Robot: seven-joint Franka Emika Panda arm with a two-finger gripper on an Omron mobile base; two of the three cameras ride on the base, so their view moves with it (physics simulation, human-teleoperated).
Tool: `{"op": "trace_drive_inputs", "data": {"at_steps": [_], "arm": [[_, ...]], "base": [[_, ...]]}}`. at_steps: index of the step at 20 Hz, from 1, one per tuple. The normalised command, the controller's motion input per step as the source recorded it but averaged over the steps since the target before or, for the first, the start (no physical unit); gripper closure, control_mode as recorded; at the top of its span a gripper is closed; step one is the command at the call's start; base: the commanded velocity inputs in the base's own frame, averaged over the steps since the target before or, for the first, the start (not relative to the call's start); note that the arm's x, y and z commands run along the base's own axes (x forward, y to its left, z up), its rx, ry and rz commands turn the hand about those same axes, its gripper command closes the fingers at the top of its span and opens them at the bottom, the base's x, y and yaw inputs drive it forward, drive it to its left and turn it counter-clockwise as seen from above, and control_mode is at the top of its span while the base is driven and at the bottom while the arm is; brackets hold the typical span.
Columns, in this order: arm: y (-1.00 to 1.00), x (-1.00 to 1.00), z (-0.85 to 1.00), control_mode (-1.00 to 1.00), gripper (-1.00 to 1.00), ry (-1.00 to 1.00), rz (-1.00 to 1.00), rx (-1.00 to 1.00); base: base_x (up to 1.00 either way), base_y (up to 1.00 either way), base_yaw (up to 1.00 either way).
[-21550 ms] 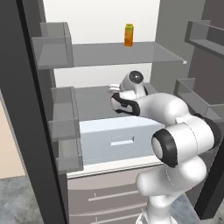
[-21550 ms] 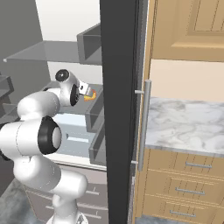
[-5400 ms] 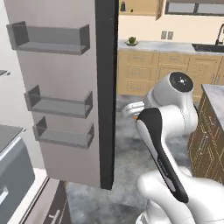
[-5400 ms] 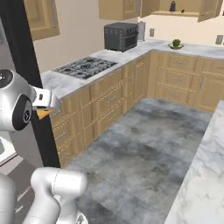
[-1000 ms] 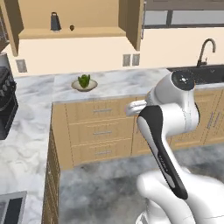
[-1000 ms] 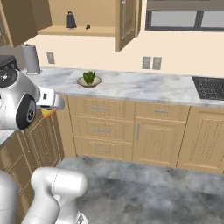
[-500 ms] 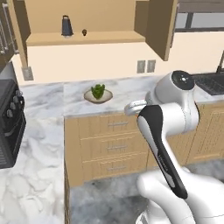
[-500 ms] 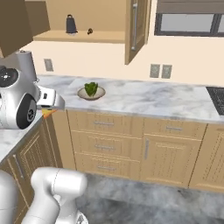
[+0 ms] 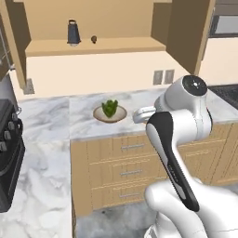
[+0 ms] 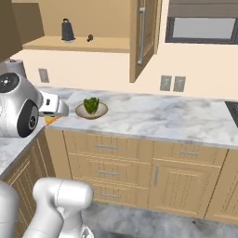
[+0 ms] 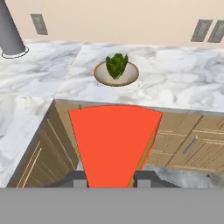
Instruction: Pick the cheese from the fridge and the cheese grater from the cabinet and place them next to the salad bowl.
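My gripper [image 11: 109,181] is clamped on the cheese [image 11: 113,142], its red face filling the space between my fingertips. I hold it out in front of the marble counter [image 10: 153,116], short of the salad bowl [image 9: 109,112] that sits on it. The cheese grater [image 9: 73,32] stands on the cabinet [image 9: 93,46] shelf above the bowl, a small dark round object [image 9: 94,39] just beside it
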Motion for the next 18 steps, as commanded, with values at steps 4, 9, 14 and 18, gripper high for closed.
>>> {"op": "trace_drive_inputs", "data": {"at_steps": [4, 9, 14, 18], "arm": [[0.0, 0.0, 0.0, 1.0, 1.0, 0.0, 0.0, 0.0], [0.0, 0.0, 0.0, 1.0, 1.0, 0.0, 0.0, 0.0], [0.0, 0.0, 0.0, 1.0, 1.0, 0.0, 0.0, 0.0], [0.0, 0.0, 0.0, 1.0, 1.0, 0.0, 0.0, 0.0]], "base": [[0.69, 0.03, -0.04], [0.63, 0.07, 0.0], [0.56, 0.03, 0.09], [0.61, 0.0, 0.1]]}}
